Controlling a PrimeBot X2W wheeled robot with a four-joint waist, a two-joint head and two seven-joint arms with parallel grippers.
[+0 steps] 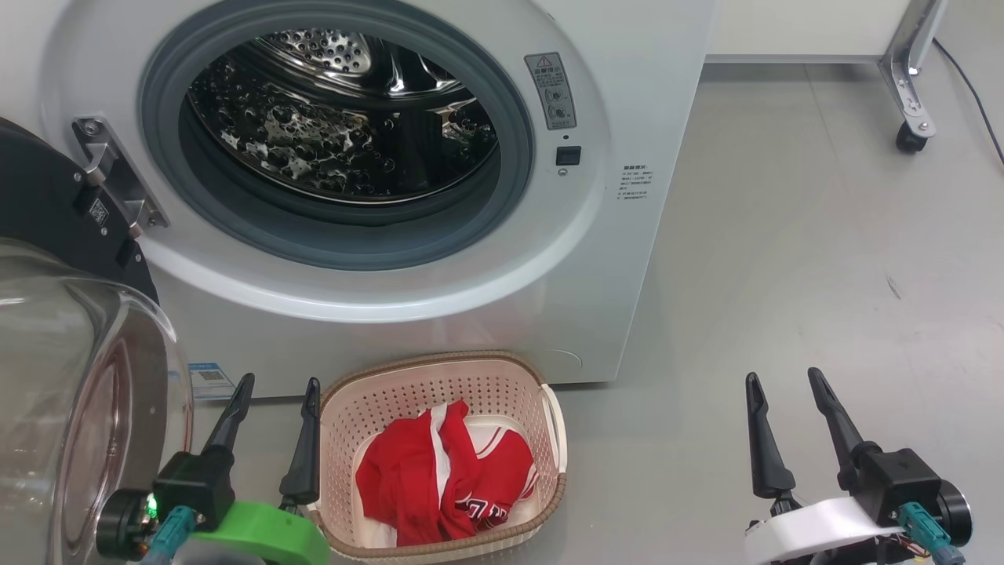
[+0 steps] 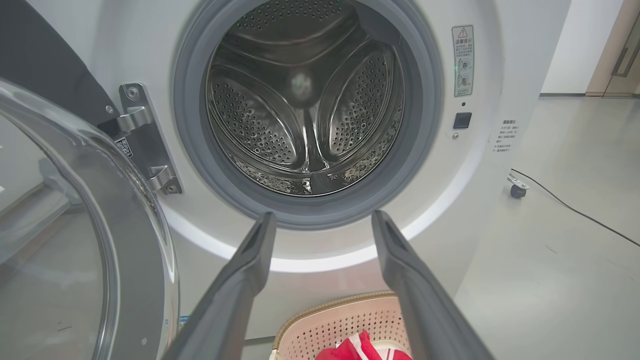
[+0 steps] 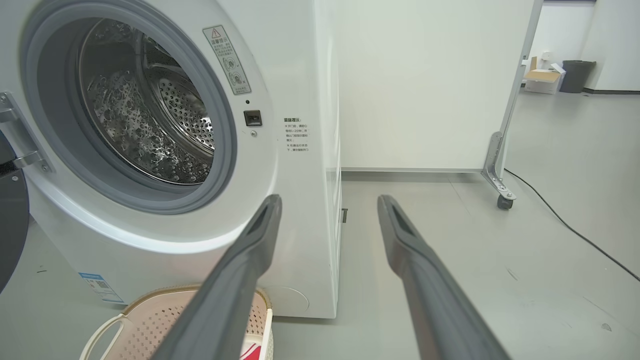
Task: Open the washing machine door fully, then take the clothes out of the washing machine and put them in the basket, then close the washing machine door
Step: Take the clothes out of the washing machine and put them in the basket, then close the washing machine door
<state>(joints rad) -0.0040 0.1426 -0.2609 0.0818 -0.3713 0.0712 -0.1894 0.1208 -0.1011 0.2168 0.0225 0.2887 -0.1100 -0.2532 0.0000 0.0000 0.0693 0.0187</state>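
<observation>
Well, the big white washing machine (image 1: pixel 627 94) has its round door (image 1: pixel 47 212) wide open on its left side. Just in front of the washing machine sits the basket (image 1: pixel 439 362) with the red clothes (image 1: pixel 423 471) inside. Both the left gripper (image 1: pixel 280 382) and right gripper (image 1: pixel 782 375) are spread open, holding nothing.

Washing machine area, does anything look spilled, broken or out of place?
Nothing stands out. The washing machine door hangs wide open on the left, the drum looks empty, and the clothes lie crumpled inside the basket on the floor in front of the washing machine. No visible spill or damage.
</observation>
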